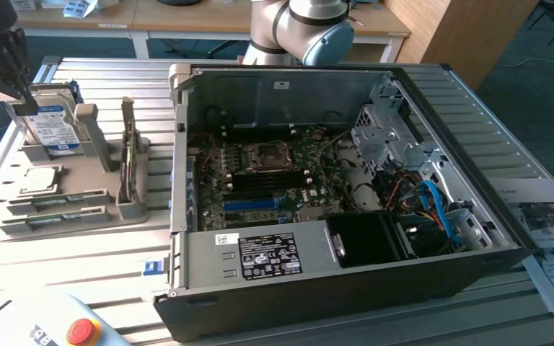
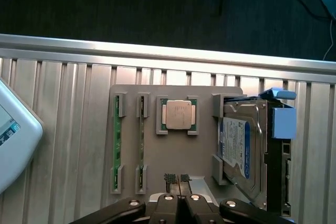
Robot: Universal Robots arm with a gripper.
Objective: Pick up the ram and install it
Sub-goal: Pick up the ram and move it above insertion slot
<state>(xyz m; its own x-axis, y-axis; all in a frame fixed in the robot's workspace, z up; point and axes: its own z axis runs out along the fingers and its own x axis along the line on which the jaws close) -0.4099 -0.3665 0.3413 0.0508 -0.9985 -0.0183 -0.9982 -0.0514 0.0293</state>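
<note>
ram sticks (image 2: pixel 117 142): two long thin green boards, on edge in grey moulded holder (image 2: pixel 178 156) | dark gripper (image 2: pixel 177 180): hangs over holder, fingers pressed together, holding nothing

Closed pincer (image 2: pixel 177 180) well above the tray

You're looking at a robotics lab bench in an office-type room. Evidence: robot arm (image 1: pixel 311 29) at a slatted aluminium tabletop (image 1: pixel 508 122), open PC case (image 1: pixel 354 295) as the workpiece, grey fixture tray (image 1: pixel 94 184) seating ram sticks (image 2: pixel 118 140), pendant with red e-stop (image 1: pixel 83 331), printed sheets (image 1: pixel 547 216), and wooden desks (image 1: pixel 200 18) behind.
</note>
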